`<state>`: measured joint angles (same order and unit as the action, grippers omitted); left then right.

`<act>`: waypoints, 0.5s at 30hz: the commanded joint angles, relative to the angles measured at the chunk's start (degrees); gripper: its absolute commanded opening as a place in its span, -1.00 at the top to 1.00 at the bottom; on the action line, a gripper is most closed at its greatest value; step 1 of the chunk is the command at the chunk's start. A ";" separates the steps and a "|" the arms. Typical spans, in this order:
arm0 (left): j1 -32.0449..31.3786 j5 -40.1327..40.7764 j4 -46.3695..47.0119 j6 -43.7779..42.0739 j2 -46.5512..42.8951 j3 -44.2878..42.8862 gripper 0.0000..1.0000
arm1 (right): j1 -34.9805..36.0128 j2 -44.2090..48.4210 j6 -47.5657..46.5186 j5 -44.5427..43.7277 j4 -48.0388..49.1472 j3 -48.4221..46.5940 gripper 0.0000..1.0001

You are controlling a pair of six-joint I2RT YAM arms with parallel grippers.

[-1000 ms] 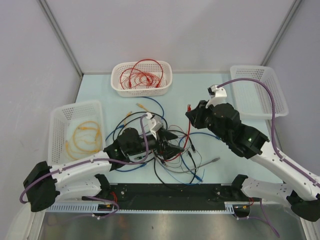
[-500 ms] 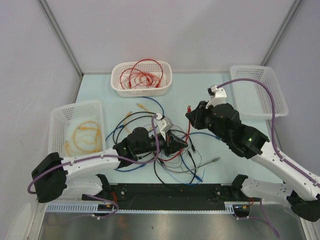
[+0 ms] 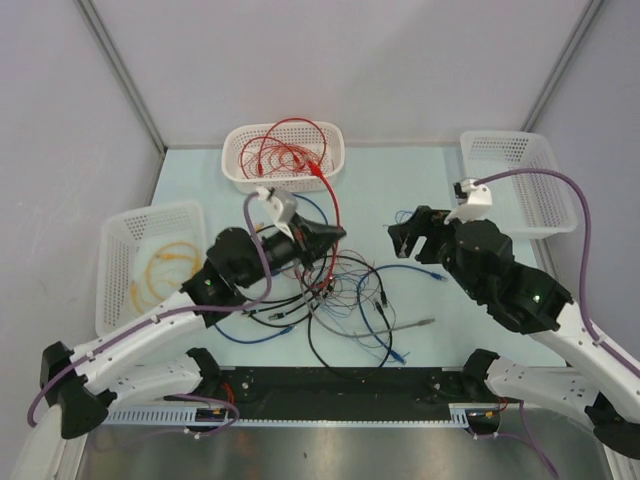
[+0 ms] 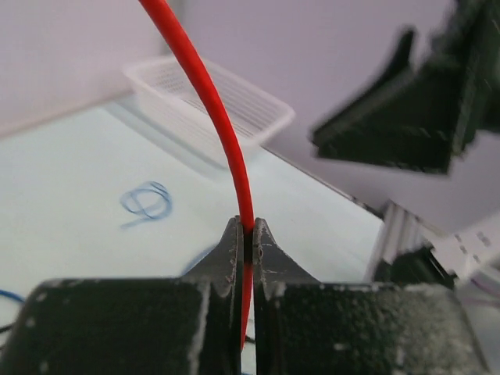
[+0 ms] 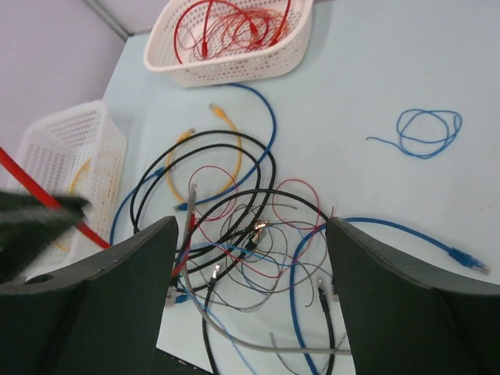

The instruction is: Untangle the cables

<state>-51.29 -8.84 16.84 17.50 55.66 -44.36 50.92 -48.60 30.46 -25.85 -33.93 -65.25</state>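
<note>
The cables point(image 3: 345, 295) lie in a loose tangle of black, blue, grey and red wires mid-table, also in the right wrist view point(image 5: 242, 226). My left gripper point(image 3: 335, 233) is raised above the tangle's back edge and shut on one red cable point(image 3: 325, 200). That cable arcs up toward the back basket and trails down into the pile. The left wrist view shows the red cable point(image 4: 211, 101) pinched between the closed tips of my left gripper point(image 4: 246, 234). My right gripper point(image 3: 398, 235) hangs open to the right of it, holding nothing; its jaws stand wide over the tangle point(image 5: 250, 226).
A white basket point(image 3: 283, 180) with red cables stands at the back. Another basket point(image 3: 115, 235) at the left holds a yellow cable. A third basket point(image 3: 520, 185) sits at the right. A thin blue coil point(image 5: 426, 133) lies apart from the pile.
My left gripper closed on the red cable above the pile and lifted it back and to the left. My right gripper opened, let the red cable go and drew off to the right.
</note>
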 commanded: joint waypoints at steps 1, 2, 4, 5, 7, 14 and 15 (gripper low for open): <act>7.77 4.36 -7.87 0.69 0.49 -11.79 1.00 | 0.15 5.69 0.74 -6.67 -1.14 0.82 -0.61; 10.48 4.27 -7.96 2.44 0.85 -13.28 1.00 | 0.15 6.58 0.83 -6.67 -0.79 2.22 -0.58; 13.22 2.79 -6.22 5.17 1.90 -16.10 1.00 | 0.15 7.90 0.48 -6.50 -0.17 3.20 -0.55; 15.93 1.65 -3.16 8.92 2.43 -16.81 1.00 | 0.15 8.78 0.39 -6.41 -0.34 3.38 -0.54; 18.49 -3.26 -0.33 13.24 3.75 -18.83 0.99 | 0.06 9.13 0.48 -6.15 -1.13 3.73 -0.53; 23.95 -24.43 21.00 43.97 13.76 -21.73 0.99 | 0.15 10.01 0.66 -5.27 -2.72 5.40 -0.50; 23.95 -26.21 23.04 46.64 15.52 -22.00 1.00 | 0.15 10.19 0.66 -5.18 -2.72 5.57 -0.50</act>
<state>-27.73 -20.47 25.87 44.47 66.98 -63.57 50.89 -39.07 30.48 -30.50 -36.18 -60.60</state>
